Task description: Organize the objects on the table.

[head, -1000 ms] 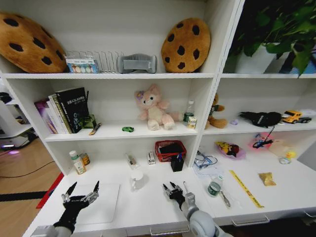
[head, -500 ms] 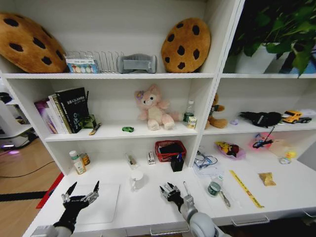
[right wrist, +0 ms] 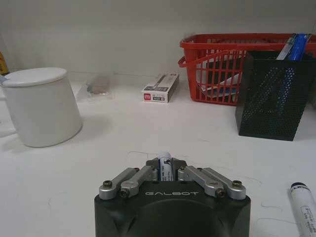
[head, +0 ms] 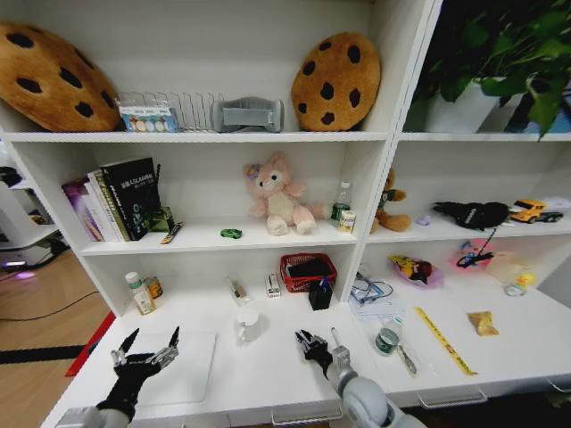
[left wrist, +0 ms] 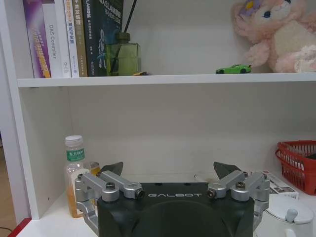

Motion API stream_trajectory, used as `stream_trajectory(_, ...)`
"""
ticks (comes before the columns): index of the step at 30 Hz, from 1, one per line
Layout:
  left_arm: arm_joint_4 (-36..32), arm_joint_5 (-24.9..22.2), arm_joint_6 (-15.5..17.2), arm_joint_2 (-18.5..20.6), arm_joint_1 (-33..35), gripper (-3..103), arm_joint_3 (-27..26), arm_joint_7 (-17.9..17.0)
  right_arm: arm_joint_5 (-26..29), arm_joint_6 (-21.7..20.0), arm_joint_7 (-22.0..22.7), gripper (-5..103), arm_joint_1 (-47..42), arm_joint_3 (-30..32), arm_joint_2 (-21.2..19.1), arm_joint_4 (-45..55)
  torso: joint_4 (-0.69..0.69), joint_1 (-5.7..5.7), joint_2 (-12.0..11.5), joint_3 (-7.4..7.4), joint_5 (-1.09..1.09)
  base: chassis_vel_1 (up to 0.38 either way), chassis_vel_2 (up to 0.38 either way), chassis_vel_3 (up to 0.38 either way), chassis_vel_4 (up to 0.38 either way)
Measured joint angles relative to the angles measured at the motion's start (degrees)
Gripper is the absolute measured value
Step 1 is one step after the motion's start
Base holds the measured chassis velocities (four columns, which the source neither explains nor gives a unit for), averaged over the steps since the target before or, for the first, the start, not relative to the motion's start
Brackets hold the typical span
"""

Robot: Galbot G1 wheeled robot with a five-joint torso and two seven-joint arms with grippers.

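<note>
Right wrist view: right gripper (right wrist: 166,170) low on surface (right wrist: 123,148), fingers closed on white pen (right wrist: 165,164); lift straight, steer tip toward mesh cup (right wrist: 274,96); left gripper (head: 144,349) open, idle.

Mug (head: 247,323) left of basket (head: 308,270) (in front)

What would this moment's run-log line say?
right gripper: shut on marker, above table | left gripper: open, over flat white object | second marker: on table

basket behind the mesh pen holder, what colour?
Red. The basket, an open grid, stands just behind the black mesh pen holder; the right wrist view shows it best.
</note>
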Motion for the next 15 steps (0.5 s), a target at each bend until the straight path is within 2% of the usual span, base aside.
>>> stream_trajectory(4, 0.0, 0.0, 0.0, 0.0, 0.0, 100, 0.0, 0.0, 0.4, -0.5, 0.0, 10, 0.0, 0.0, -0.6, 0.1, 0.0, 0.0, 0.0, 0.0, 0.0, 0.0, 0.0, 0.0, 0.0)
stream_trajectory(12, 0.0, 0.0, 0.0, 0.0, 0.0, 100, 0.0, 0.0, 1.8, -1.1, -0.6, 10, 0.0, 0.5, -1.2, 0.5, 0.0, 0.0, 0.0, 0.0, 0.0, 0.0, 0.0, 0.0, 0.0)
stream_trajectory(14, 0.0, 0.0, 0.0, 0.0, 0.0, 100, 0.0, 0.0, 2.2, 0.2, -1.3, 10, 0.0, 0.8, -1.1, 0.6, -0.01, 0.0, 0.0, 0.0, 0.0, 0.0, 0.0, 0.0, 0.0)
stream_trajectory(15, 0.0, 0.0, 0.0, 0.0, 0.0, 100, 0.0, 0.0, 3.1, 2.5, -2.1, 10, 0.9, 1.2, -0.6, 1.6, -0.02, 0.0, 0.0, 0.0, 0.0, 0.0, 0.0, 0.0, 0.0)
